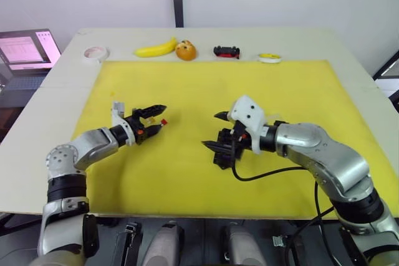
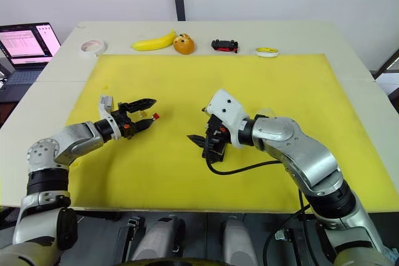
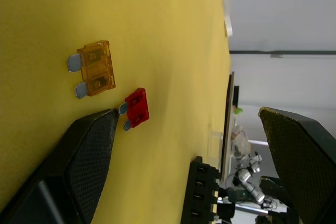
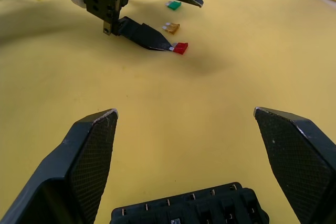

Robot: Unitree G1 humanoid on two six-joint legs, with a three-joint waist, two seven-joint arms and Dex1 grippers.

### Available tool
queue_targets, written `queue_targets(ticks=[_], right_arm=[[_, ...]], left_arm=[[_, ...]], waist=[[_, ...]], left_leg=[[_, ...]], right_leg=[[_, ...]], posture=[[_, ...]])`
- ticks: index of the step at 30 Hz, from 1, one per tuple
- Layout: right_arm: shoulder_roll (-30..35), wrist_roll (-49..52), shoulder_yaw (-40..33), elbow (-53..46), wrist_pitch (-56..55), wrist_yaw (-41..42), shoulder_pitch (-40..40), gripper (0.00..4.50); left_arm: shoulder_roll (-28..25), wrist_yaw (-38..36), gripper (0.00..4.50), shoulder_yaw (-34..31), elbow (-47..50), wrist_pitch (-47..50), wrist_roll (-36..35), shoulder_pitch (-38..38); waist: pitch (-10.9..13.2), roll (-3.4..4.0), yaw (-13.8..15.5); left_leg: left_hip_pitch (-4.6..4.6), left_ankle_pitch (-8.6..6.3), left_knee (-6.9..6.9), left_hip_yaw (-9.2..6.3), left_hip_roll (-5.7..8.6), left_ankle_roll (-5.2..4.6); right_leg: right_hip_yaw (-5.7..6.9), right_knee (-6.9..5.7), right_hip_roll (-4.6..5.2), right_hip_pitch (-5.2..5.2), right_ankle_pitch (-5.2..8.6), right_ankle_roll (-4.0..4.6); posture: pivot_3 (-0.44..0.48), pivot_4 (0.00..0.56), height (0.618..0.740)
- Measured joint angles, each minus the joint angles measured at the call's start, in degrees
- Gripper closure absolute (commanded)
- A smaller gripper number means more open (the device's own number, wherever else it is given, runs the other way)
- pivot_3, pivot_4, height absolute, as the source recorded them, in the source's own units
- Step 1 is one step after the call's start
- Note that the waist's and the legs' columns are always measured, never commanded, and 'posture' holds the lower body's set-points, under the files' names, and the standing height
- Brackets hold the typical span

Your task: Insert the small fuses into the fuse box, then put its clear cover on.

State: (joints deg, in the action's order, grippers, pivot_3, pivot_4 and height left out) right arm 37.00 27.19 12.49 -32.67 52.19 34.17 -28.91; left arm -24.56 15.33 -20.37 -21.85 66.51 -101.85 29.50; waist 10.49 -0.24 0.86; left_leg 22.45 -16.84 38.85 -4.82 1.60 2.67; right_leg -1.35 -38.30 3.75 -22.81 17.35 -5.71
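My left gripper [image 1: 156, 115] is open low over the yellow mat [image 1: 187, 179]. A red fuse [image 1: 164, 121] lies at the tip of its lower finger [image 4: 149, 36], ungripped. An orange fuse [image 3: 93, 69] and a green fuse [image 4: 174, 5] lie on the mat just beyond it. The black fuse box [image 1: 223, 149] rests mid-mat. My right gripper [image 1: 215, 130] is open right over it, one finger to each side. A faint clear cover [image 2: 265, 113] seems to lie behind my right wrist.
Along the table's far edge stand a white tape roll [image 1: 95, 53], a banana [image 1: 156, 48], an orange fruit [image 1: 186, 50], a black-and-red toy car [image 1: 226, 51] and a small yellow-and-white disc [image 1: 269, 58]. A laptop [image 1: 25, 48] sits off the table's left.
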Motion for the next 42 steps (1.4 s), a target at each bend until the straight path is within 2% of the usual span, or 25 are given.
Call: queue_targets(ticks=[28,30,32,42], right_arm=[[0.2,0.0,-1.8,-0.8,1.4,0.1,0.5,0.09],[0.2,0.0,-1.8,-0.8,1.4,0.1,0.5,0.0],[0.2,0.0,-1.8,-0.9,1.6,0.1,0.5,0.0],[0.4,0.0,-1.9,-0.9,2.0,0.3,0.5,0.0]], left_arm=[[4.4,-1.9,0.0,-3.3,0.3,0.7,6.2,0.6],[4.4,-2.5,0.52,-3.4,0.3,0.8,6.9,0.6],[4.3,-3.0,1.35,-3.3,0.0,0.8,8.2,0.6],[4.1,-6.8,1.35,-4.0,-1.7,2.1,12.1,1.1]], waist=[[0.0,0.0,0.0],[0.0,0.0,0.0],[0.0,0.0,0.0],[0.0,0.01,0.0]], left_leg=[[-0.01,0.0,0.0,-0.1,0.04,0.0],[-0.01,0.0,0.0,-0.1,0.04,0.0],[-0.01,0.0,0.0,-0.1,0.04,-0.01],[-0.01,-0.01,-0.03,-0.1,0.04,-0.01]], right_leg=[[0.06,0.11,0.0,0.11,-0.01,-0.03],[0.06,0.11,0.0,0.12,-0.01,-0.03],[0.06,0.12,0.0,0.11,-0.01,-0.03],[0.06,0.14,-0.01,0.11,-0.01,-0.04]], posture=[[0.0,0.15,0.74],[0.0,0.15,0.74],[0.0,0.15,0.74],[0.0,0.15,0.74]])
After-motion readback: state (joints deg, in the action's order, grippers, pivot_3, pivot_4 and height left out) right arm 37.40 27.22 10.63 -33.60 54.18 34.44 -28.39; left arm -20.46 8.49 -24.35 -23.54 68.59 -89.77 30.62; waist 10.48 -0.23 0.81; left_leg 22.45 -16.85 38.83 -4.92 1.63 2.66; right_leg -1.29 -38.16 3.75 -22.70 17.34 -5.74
